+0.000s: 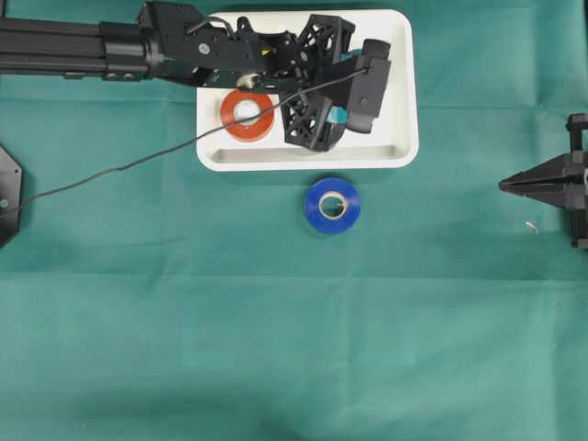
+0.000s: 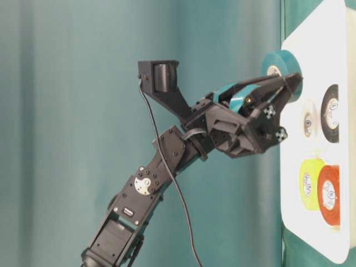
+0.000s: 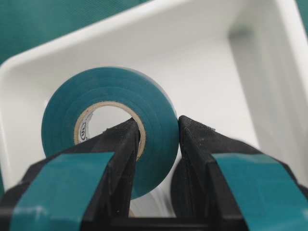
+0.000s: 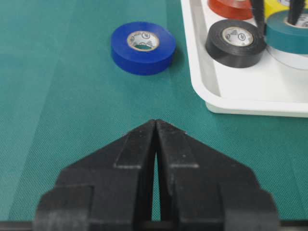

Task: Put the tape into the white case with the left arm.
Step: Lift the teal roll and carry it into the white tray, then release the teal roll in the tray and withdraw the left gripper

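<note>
A teal tape roll (image 3: 106, 85) is pinched by my left gripper (image 3: 159, 122), one finger through its cardboard core and the other against its outer wall. It hangs inside the white case (image 1: 303, 163), seen behind it in the wrist view as the case wall (image 3: 120, 38). From the right wrist view the teal roll (image 4: 288, 31) lies flat, just over a white roll (image 4: 288, 58); I cannot tell if they touch. A blue tape roll (image 1: 333, 205) lies on the green cloth just in front of the case. My right gripper (image 4: 156, 122) is shut and holds nothing, low over the cloth at the right edge.
Inside the case lie a red roll (image 1: 246, 115), a black roll (image 4: 236, 41) and a yellow roll (image 2: 309, 183). The left arm (image 1: 184, 46) stretches across the case's left rim, with its cable (image 1: 119, 168) trailing over the cloth to the left.
</note>
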